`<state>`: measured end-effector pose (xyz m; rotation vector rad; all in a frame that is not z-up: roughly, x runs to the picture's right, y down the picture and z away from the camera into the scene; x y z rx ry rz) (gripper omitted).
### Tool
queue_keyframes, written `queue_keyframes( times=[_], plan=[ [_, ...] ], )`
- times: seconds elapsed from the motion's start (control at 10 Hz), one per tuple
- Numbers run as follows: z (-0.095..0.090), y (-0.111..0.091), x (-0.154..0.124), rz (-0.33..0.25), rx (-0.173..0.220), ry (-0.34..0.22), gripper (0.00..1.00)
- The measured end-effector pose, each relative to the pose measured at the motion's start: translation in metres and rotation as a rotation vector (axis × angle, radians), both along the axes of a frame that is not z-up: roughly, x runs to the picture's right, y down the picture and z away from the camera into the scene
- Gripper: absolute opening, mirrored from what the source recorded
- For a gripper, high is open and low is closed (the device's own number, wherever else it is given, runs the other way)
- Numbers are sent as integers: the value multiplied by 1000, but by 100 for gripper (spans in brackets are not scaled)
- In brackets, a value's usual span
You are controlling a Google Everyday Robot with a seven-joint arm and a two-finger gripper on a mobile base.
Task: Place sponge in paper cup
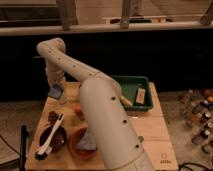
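My gripper (55, 86) hangs down at the far left of the wooden table (155, 130), at the end of the long cream arm (100, 100). It is shut on the sponge (54, 92), a small flat blue-grey piece held just above the table top. A small pale paper cup (63, 98) stands right beside the sponge, just to its right and a little lower, partly hidden by the arm.
A terracotta-orange bowl (76, 146) with a bluish-grey lump (88, 143) sits at the front. A dark brown bowl (56, 140) with a white brush (49, 139) is left of it. A green tray (131, 86) stands at the back right. Several bottles (200, 117) stand on the floor at right.
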<state>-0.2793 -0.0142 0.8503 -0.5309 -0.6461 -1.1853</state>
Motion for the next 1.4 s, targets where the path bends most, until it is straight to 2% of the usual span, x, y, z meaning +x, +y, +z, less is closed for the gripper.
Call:
queue_keyframes(
  times=[0.1,0.2,0.9,1.4],
  plan=[
    [1,0,0,0,-3,-1,78],
    [1,0,-1,0,-4,-4,80],
    [4,-1,-3,-1,-11,-16,80],
    [2,-1,-2,-17,3,-16,80]
  ],
)
